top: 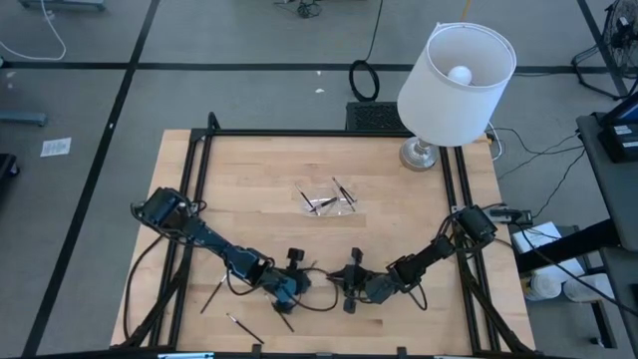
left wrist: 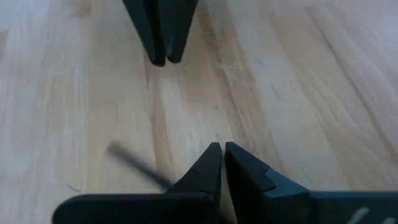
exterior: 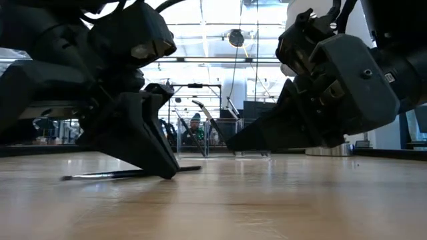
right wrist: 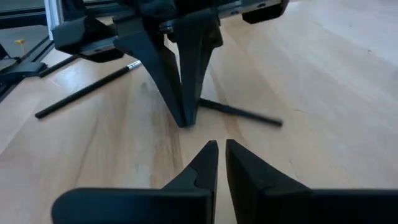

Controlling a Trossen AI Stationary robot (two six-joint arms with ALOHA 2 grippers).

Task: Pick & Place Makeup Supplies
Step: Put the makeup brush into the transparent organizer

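- Left gripper (top: 291,289) low over the front middle of the tabletop (top: 259,199), fingers pressed together, tips at the wood; a thin dark stick right by them.
- Right gripper (top: 351,287) just beside it, facing it tip to tip, fingers likewise together with only a hairline gap, empty.
- In the left wrist view, own gripper (left wrist: 221,149) at the near edge, the right gripper (left wrist: 163,59) opposite, bare wood between the two.
- In the right wrist view, own gripper (right wrist: 221,149) near, the left gripper (right wrist: 186,121) pointing down at the tabletop.
- Thin dark stick (right wrist: 239,113) right at the left gripper's tips, sticking out beside them; touching or merely close, cannot tell.
- Same stick (exterior: 127,175) in the low view, at the left gripper's tips.
- Longer stick with a pale end (right wrist: 84,92) flat on the tabletop a little farther off, beside the left arm.
- Two more sticks near the front left edge in the high view: one (top: 211,295) tilted by the left arm, one (top: 244,327) closer to the front.
- Small clear tray (top: 329,199) at the tabletop's middle, well apart from both grippers, with several dark sticks (top: 344,191) lying crossed in or on it.
- White-shaded lamp (top: 454,85) at the back right corner.
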